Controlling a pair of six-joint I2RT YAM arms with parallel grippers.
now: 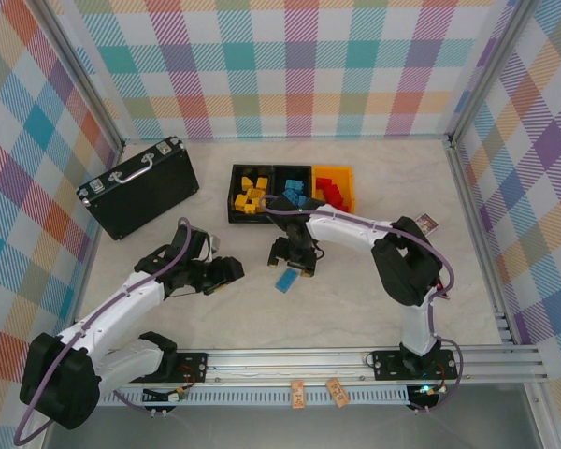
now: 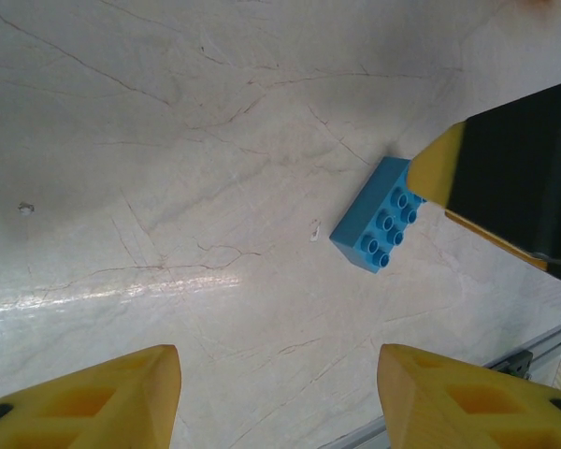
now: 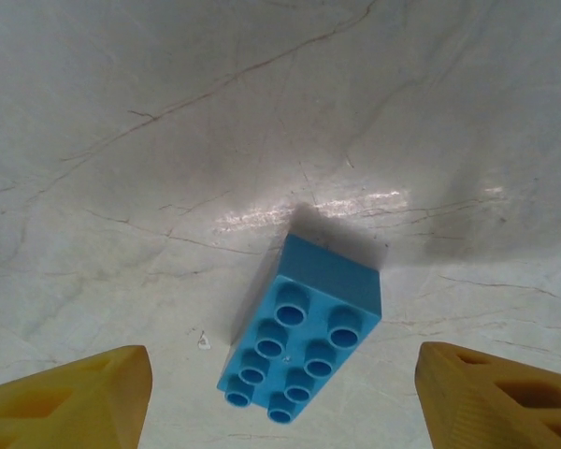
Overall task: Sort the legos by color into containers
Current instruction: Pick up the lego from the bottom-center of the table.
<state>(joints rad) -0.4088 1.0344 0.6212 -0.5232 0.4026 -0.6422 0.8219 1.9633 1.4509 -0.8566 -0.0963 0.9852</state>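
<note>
My left arm (image 1: pixel 122 304) stretched from lower left toward frame centre, left gripper (image 1: pixel 226 271) spread wide, my right arm (image 1: pixel 355 226) bent at the elbow on the right, reaching left, right gripper (image 1: pixel 294 266) facing down at centre, fingers likewise well apart

I work in a lab test cell. A pale marble-look tabletop (image 1: pixel 355 299) lies under my fingers (image 3: pixel 65 393). Plaid cloth panels (image 1: pixel 299 65) on aluminium posts (image 1: pixel 473 224) wall it ahead and on both sides, and a slotted aluminium rail (image 1: pixel 309 360) runs along the near edge.
</note>
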